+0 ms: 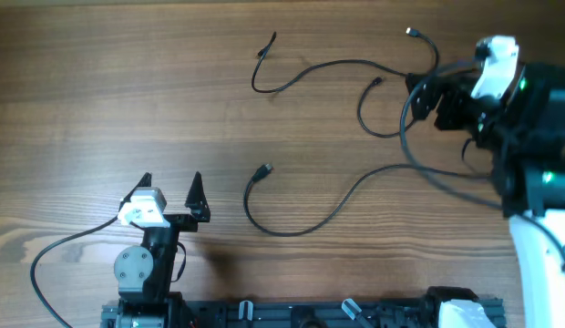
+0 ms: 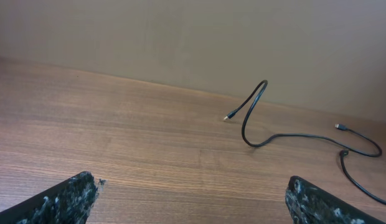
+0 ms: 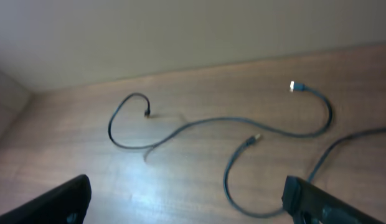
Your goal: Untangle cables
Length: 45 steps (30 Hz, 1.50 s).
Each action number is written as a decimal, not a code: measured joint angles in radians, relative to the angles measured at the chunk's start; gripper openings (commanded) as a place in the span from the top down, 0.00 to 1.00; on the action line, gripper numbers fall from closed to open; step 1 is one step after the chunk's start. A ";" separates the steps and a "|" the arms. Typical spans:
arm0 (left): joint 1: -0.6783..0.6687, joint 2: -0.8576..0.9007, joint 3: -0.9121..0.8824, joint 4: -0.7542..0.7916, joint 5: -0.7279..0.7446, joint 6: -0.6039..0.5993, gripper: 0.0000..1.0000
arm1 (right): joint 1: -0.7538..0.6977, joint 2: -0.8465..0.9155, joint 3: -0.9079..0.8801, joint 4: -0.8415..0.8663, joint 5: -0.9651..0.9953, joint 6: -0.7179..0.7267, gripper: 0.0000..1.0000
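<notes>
Several cables (image 1: 263,170) lie well apart from the gaping left hand (image 1: 170,178).

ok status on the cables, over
Left tool open, empty. Right tool open, empty. Cables lying loose on table, none held. Nothing in the way.

Overhead, we lose the right-hand stretches of the cables (image 1: 287,234) beneath the right arm (image 1: 538,128), so we cannot tell whether they cross there, and their plug ends are too small to read. In the left wrist view the left gripper (image 2: 192,202) shows only fingertips (image 2: 62,200) above the bottom edge, and one cable (image 2: 348,174) runs off the right edge. The right wrist view is blurred, the right gripper (image 3: 187,199) likewise cropped, a cable (image 3: 355,138) leaving at the right.
</notes>
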 measured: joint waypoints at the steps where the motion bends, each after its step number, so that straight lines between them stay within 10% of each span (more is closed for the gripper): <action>1: 0.000 0.000 0.000 0.000 0.000 0.000 0.00 | 0.000 -0.029 -0.048 0.053 0.000 0.000 0.00; 16: 0.000 0.000 0.000 0.000 0.000 0.000 0.00 | 0.024 -0.391 -0.688 0.797 -0.017 -0.069 0.00; 45: 0.000 0.000 0.000 0.000 0.000 0.000 0.00 | 0.063 -1.004 -1.098 0.665 0.031 -0.295 0.00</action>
